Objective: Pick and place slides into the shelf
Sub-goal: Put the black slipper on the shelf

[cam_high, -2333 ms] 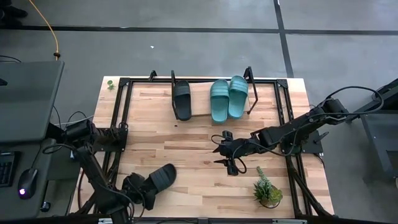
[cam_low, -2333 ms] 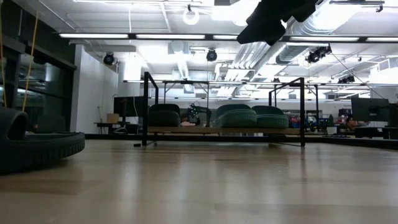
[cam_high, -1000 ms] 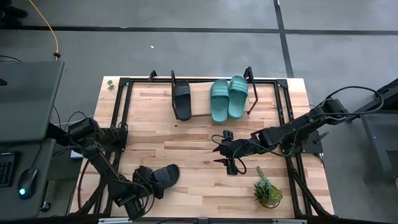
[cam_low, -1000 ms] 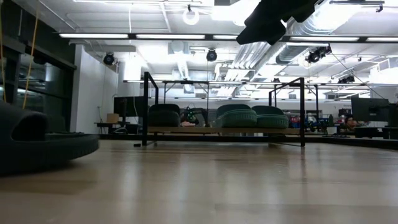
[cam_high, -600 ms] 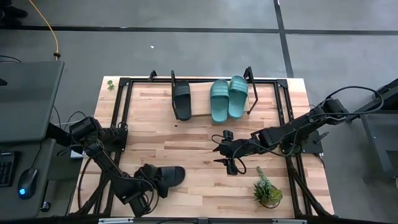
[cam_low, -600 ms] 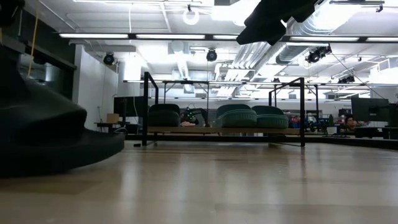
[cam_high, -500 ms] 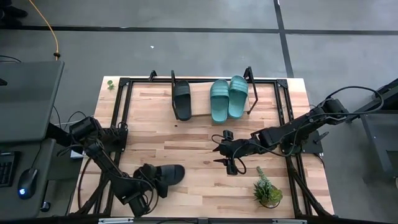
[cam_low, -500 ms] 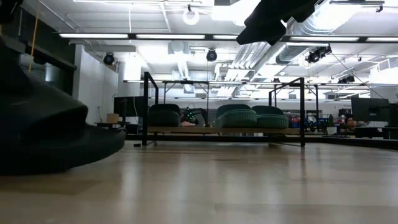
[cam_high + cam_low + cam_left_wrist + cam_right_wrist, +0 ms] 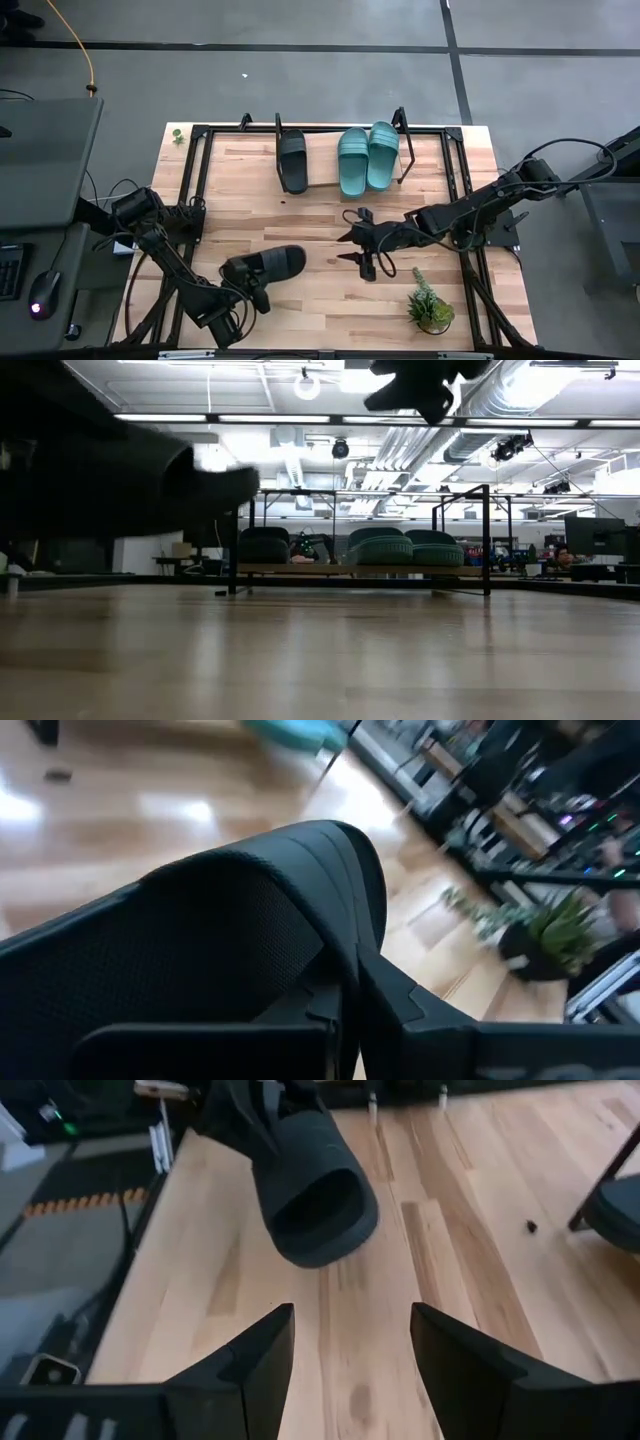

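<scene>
A black slide hangs above the near left of the table, with my left gripper shut on it. It fills the left wrist view and shows dark at the upper left of the low view. Its open strap end faces my right gripper, which hovers open over the table's middle. At the far edge, the shelf carries one black slide and two teal ones, resting on their soles. My left gripper holds the black slide by its left part, coming at it from the table's near left. The left wrist view shows the fingers, closed on the slide's edge. The slide is lifted clear of the table, roughly level, its strap end toward the right.
A small potted plant stands at the near right. The shelf's black tube frame with upright posts runs along the far edge. Bare wood lies between the shelf and both grippers.
My left gripper has shut on the black slide and raised it off the table, carrying it up and a little toward the far right. The slide, which lay on the wood a second ago, now hangs clear. My right gripper has shifted slightly toward the left and stays open.
</scene>
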